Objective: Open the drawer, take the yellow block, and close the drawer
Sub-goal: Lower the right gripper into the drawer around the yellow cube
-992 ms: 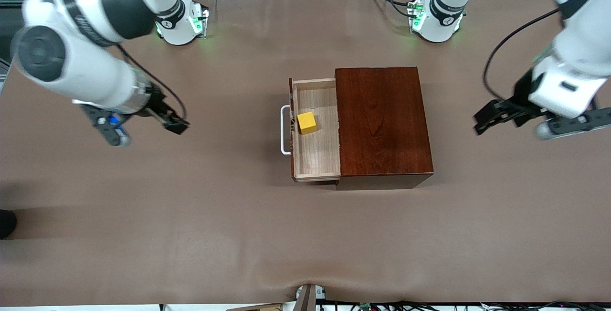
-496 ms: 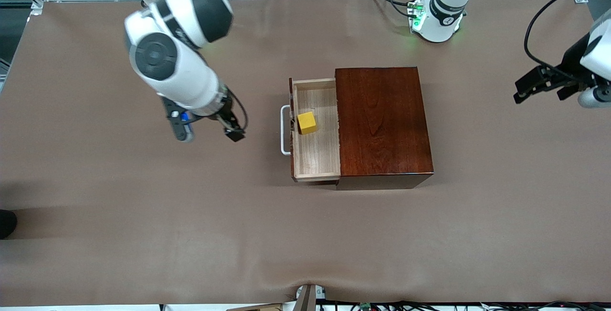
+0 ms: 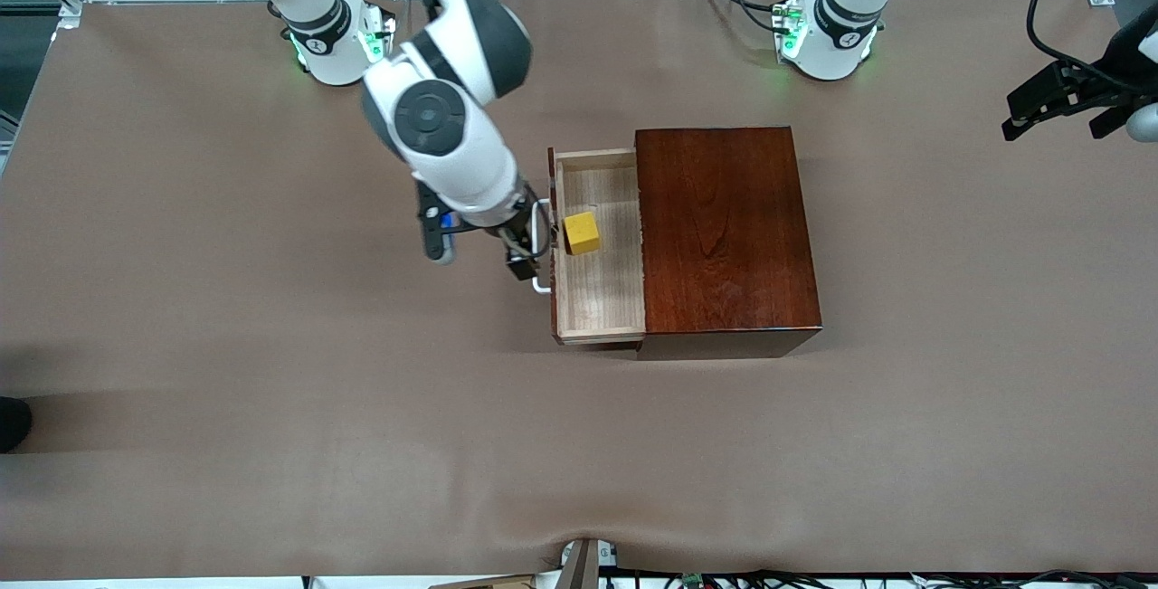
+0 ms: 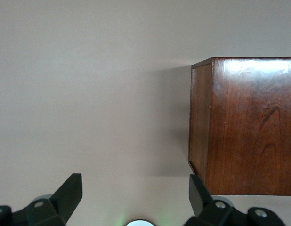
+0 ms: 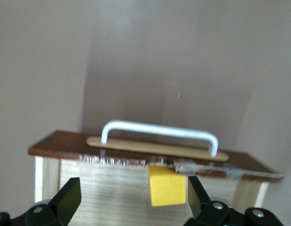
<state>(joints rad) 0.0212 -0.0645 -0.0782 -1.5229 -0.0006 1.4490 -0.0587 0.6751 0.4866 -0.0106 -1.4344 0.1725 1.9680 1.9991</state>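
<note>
- The right pincer (image 3: 523, 256), jaws wide apart and holding nothing, hangs over the white handle (image 3: 540, 245) of the drawer (image 3: 602, 299).
- The drawer stands pulled out of the dark wooden box (image 3: 724, 227); the yellow block (image 3: 582, 232) lies in it, near the handle.
- The left pincer (image 3: 1054, 109), open and empty, waits over the left arm's end of the worktop (image 3: 271, 408).

Three cameras — one high over the table, one on each wrist.

The front view looks steeply down across the whole table (image 3: 271, 390) toward both arm bases. The right wrist view sits close above the drawer (image 5: 136, 195), facing its handle (image 5: 159, 134) and the yellow block (image 5: 167, 188). The left wrist view looks down from farther off at the wooden box (image 4: 249, 127) — also seen from the front (image 3: 724, 227).
</note>
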